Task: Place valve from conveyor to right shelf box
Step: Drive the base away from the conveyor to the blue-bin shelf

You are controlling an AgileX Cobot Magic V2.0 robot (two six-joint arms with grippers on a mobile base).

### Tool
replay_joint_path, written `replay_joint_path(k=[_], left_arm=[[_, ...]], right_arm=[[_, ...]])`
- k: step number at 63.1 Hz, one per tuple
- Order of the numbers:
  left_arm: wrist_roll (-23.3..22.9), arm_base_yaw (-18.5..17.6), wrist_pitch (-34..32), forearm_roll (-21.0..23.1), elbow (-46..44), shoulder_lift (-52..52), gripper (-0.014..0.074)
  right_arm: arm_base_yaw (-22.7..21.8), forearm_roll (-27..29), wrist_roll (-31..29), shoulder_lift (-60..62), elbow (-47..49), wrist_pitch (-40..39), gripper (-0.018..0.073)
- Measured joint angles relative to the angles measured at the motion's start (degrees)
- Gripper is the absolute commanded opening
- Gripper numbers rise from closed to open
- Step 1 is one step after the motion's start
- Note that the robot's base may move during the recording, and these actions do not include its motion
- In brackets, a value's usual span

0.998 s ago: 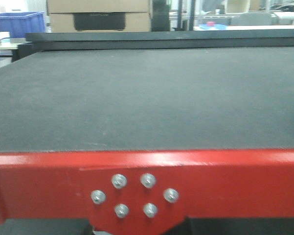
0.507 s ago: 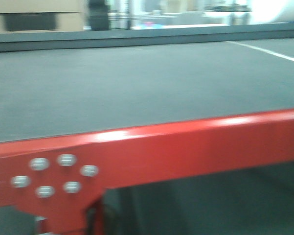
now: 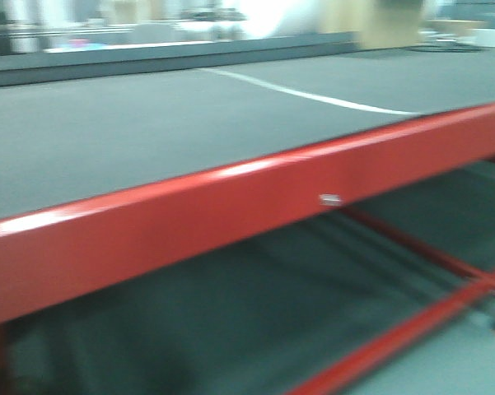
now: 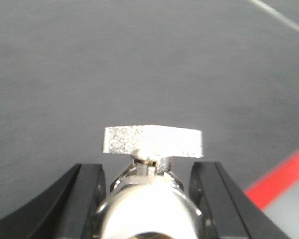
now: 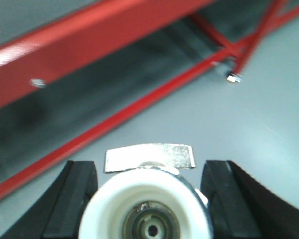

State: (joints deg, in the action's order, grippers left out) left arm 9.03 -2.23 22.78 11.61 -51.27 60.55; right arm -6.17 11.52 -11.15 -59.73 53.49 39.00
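Biggest thing in shot is the conveyor (image 3: 148, 140): a wide dark grey belt with a thin white line (image 3: 313, 97) across its far part and nothing lying on the near stretch. The glossy red frame (image 3: 189, 214) runs slantwise across the front view, which is badly smeared. My guess is the base is on the move rather than parked square to it. Under the belt there are thin red braces (image 3: 412, 247), then plain grey floor (image 5: 214, 124).

The valves aren't on the belt, they're in the grippers, one each. The left gripper (image 4: 150, 191) hangs over the belt near its red edge. Its black fingers (image 4: 84, 194) are clamped on either side of the left-hand valve (image 4: 149, 209), with the flat silver handle (image 4: 153, 141) sticking out front. The right gripper (image 5: 149, 199) is off the conveyor over the floor, jaws closed around the right-hand valve (image 5: 149, 219), whose white round port faces the camera.

Both are pinched on the body, not the handle. I'd say that makes sense, since the handle could turn and let the part swing. With both grabbed, the pickup looks done and this is the carry stage. No shelf box shows in any view, so the drop spot has yet to turn up.

Smallest detail: a single silver bolt (image 3: 329, 198) on the frame face.
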Motion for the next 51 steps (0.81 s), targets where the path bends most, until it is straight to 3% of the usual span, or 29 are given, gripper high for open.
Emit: replay_joint_path(k=[51], left_arm=[[0.0,0.0,-0.04,0.0,0.0,0.0,-0.0111]], right_arm=[[0.0,0.0,0.0,0.0,0.0,0.0,-0.0167]])
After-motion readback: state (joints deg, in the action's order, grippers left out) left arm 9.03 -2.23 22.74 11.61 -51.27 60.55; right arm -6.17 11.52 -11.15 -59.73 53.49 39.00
